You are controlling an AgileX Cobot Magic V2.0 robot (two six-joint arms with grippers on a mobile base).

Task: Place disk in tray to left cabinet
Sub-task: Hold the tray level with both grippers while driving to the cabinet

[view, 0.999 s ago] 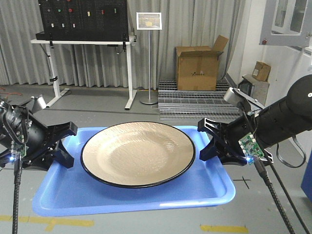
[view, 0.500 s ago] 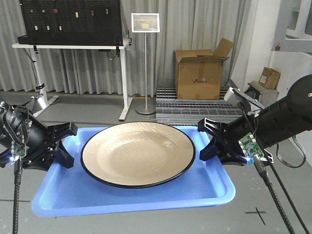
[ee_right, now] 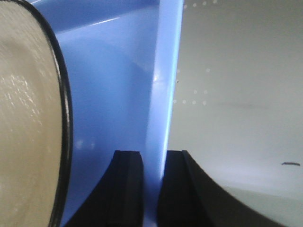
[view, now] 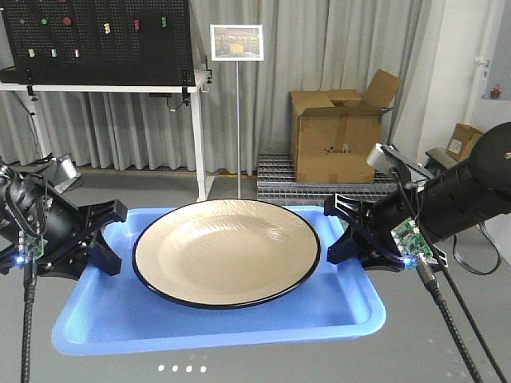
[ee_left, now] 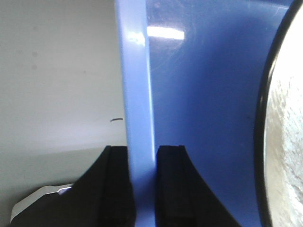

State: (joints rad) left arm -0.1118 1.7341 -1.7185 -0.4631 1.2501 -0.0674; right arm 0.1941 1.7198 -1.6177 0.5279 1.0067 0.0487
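Clamping one tray (view: 215, 327) bearing one disk (view: 227, 251): two tools, left tool (view: 110, 237), right tool (view: 337, 229).

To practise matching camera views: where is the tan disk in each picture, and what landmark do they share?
Front view: disk at centre, on the tray.
Left wrist view: disk edge along the right side.
Right wrist view: disk along the left side.
Shared landmark: the tray and its blue rim, seen in all three.
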